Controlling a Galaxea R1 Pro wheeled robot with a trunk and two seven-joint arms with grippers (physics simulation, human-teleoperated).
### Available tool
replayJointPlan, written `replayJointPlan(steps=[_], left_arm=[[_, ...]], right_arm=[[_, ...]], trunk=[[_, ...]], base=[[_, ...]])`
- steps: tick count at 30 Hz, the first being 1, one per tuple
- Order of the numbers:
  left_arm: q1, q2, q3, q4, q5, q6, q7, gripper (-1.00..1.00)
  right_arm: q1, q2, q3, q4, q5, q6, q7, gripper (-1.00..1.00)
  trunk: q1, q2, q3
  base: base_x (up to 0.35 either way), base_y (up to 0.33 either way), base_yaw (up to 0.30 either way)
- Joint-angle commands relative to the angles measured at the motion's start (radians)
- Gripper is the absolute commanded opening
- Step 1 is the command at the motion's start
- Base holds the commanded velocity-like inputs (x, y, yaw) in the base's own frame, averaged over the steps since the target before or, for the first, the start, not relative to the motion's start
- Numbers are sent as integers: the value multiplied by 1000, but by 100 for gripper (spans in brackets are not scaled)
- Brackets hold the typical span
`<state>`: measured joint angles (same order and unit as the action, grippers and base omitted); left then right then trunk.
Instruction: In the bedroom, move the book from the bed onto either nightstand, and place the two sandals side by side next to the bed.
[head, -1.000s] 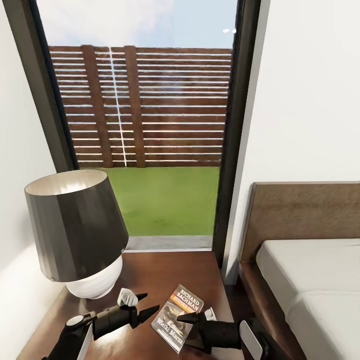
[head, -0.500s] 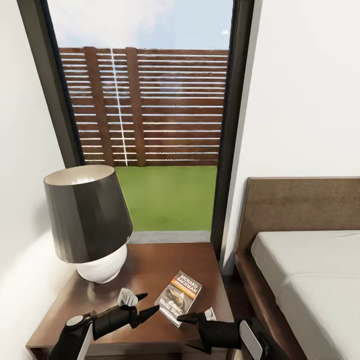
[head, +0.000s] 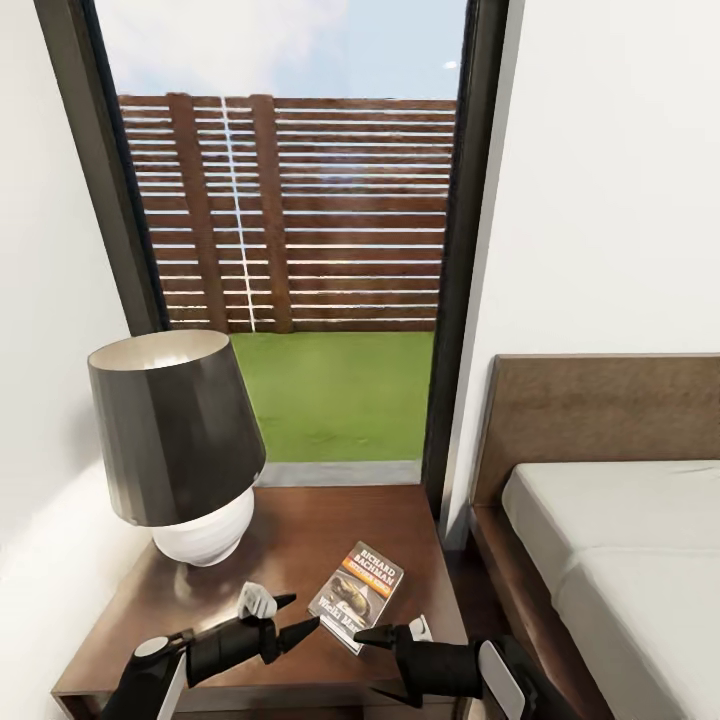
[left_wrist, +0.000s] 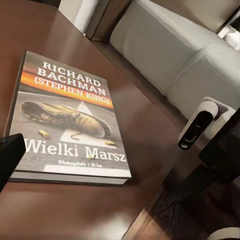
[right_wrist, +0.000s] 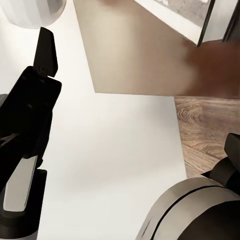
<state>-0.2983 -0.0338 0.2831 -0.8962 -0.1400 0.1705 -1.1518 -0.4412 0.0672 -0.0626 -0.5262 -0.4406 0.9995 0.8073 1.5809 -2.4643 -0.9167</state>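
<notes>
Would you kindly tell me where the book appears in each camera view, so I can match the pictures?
Head view: book flat on the nightstand, right of the lamp.
Left wrist view: book close up, cover readable.
Right wrist view: I cannot make it out.
Shared landmark: the bed.

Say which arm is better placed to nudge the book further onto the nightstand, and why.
Left. The left gripper points at the book lying flat on the nightstand, its tips just beside the cover's near edge. The right gripper sits at the nightstand's front edge, right of the book, its tips pointing left toward the book's lower corner.
</notes>
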Motion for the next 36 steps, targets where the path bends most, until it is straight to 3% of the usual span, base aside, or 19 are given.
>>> replayJointPlan(steps=[1,26,36], left_arm=[[-1,-2,5,-1,-7,11,-7,100],[-1,-2,6,-2,-8,12,-9,100],[-1,-2,7,-3,-7,14,-13,100]], right_arm=[[-1,1,-6,0,8,4,6,100],[-1,2,-3,-1,8,2,6,100],[-1,2,-3,-1,6,-101,6,100]], trunk=[[0,0,-1],[-96,175,77],[-134,245,109]], base=[[0,0,0],[0,0,0],[0,0,0]])
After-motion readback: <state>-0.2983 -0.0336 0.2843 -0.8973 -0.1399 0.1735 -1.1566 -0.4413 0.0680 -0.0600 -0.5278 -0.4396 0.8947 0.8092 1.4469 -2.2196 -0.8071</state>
